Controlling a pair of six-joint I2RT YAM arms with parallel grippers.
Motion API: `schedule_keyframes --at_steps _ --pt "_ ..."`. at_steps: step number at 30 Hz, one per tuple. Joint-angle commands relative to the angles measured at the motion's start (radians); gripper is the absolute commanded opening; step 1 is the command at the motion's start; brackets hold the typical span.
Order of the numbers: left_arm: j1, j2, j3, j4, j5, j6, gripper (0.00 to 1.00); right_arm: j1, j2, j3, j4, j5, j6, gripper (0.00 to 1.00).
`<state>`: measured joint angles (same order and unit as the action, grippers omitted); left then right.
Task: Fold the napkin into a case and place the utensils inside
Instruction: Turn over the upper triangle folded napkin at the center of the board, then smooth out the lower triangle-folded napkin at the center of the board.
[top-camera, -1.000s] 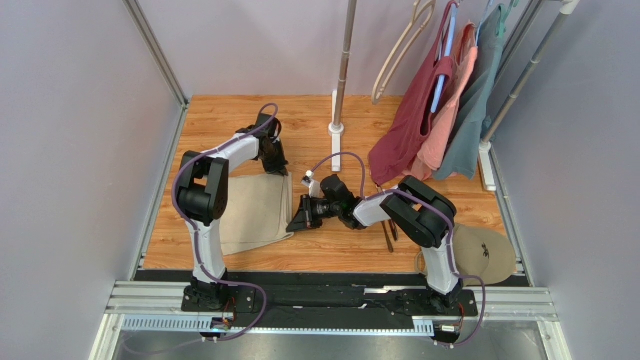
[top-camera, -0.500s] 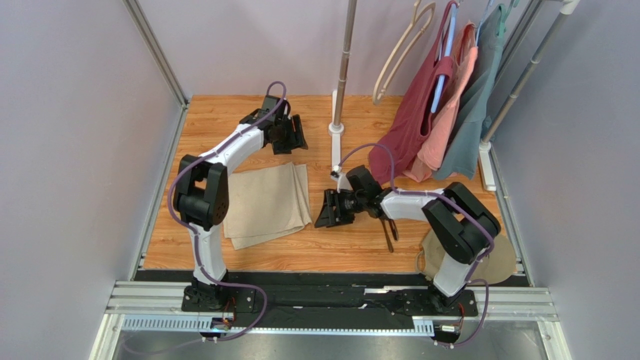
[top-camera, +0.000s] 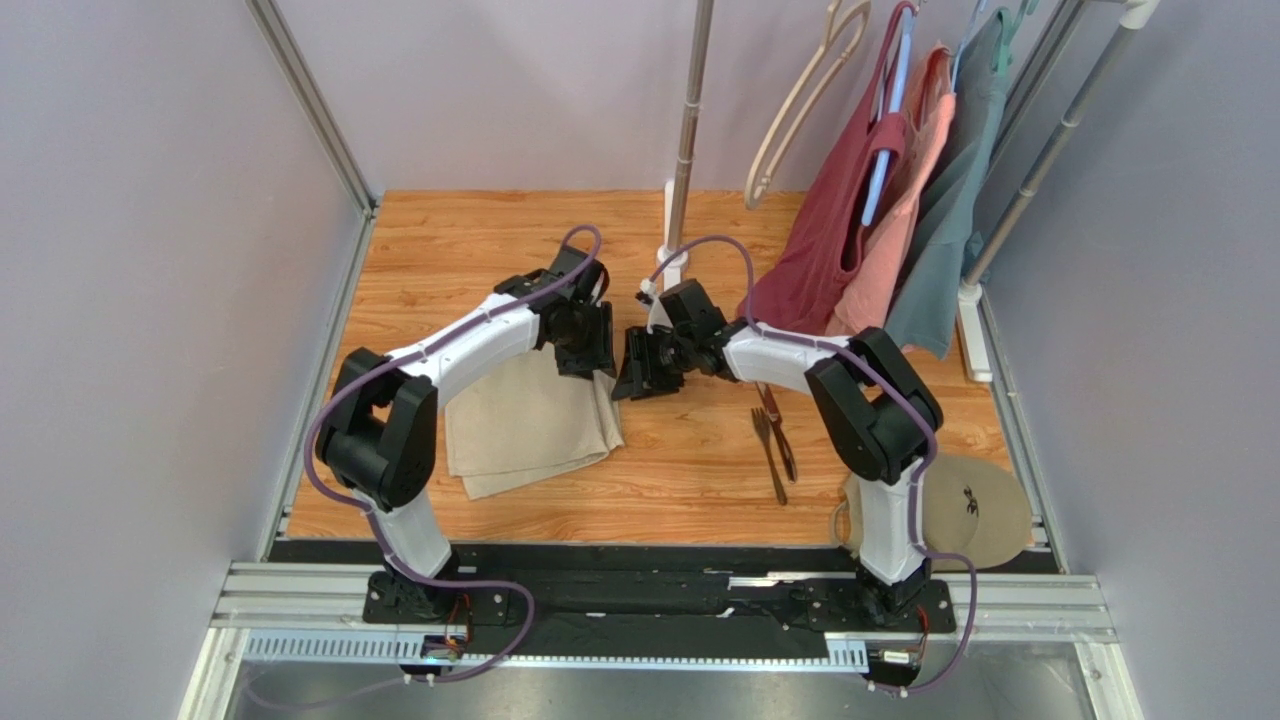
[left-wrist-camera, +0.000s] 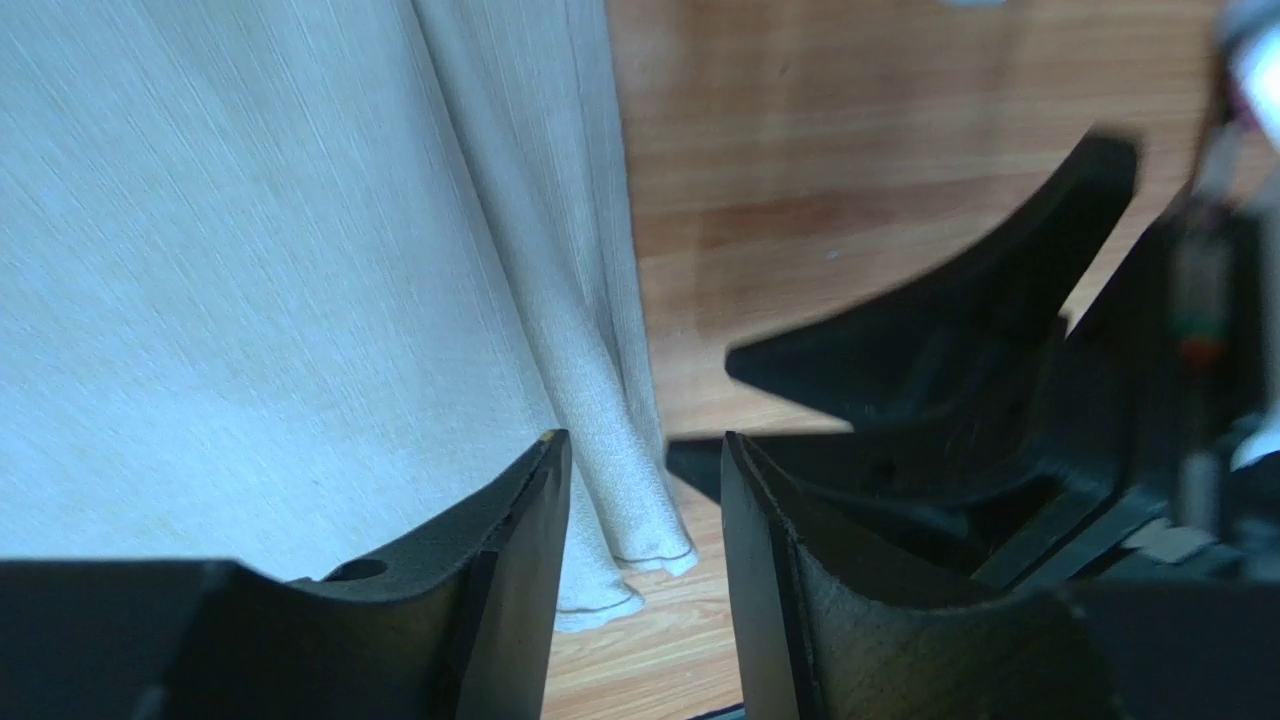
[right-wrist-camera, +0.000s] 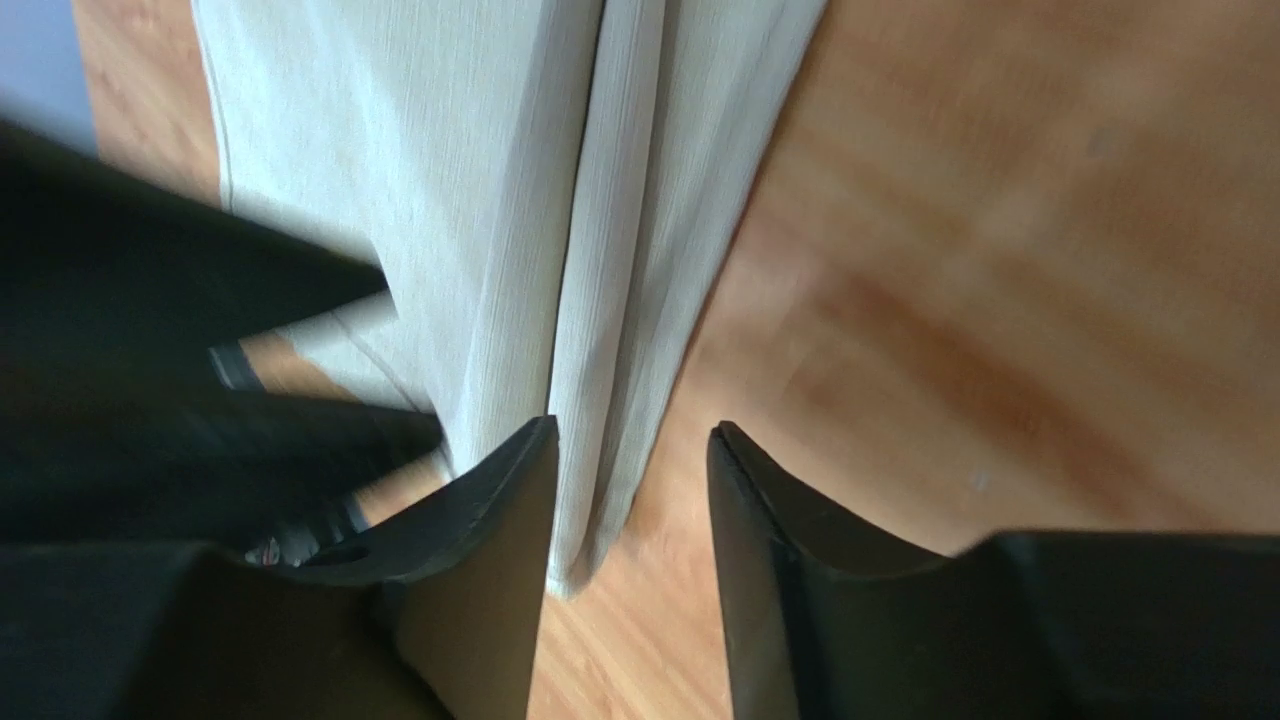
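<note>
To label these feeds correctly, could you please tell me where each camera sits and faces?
Top external: above and behind the bases, looking down at the table, napkin and utensils; left arm and right arm whole.
Left wrist: on the left arm, looking down past its own jaws at the napkin's layered edge; the other jaws opposite.
Right wrist: on the right arm, looking down past its jaws at that edge.
Shared: both wrist views show that edge.

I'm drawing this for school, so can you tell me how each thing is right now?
napkin: folded in layers, flat on the table
utensils: bare on the table, apart from the napkin
left jaws: apart, empty, above the napkin's edge
right jaws: apart, empty, above the napkin's edge
clothes: hanging up
</note>
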<state>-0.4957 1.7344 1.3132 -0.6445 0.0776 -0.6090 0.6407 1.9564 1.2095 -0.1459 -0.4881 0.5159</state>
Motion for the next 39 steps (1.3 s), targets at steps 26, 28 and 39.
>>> schedule_keyframes --at_steps 26,28,39 --pt "0.109 0.421 0.455 -0.127 -0.184 -0.008 0.36 -0.084 0.352 0.541 -0.077 0.002 -0.001 0.0" --pt "0.109 0.432 0.465 -0.129 -0.183 -0.009 0.35 -0.084 0.357 0.547 -0.078 0.003 -0.004 0.0" --pt "0.111 0.45 0.479 -0.129 -0.187 0.0 0.02 -0.085 0.406 0.591 -0.087 0.013 -0.019 0.0"
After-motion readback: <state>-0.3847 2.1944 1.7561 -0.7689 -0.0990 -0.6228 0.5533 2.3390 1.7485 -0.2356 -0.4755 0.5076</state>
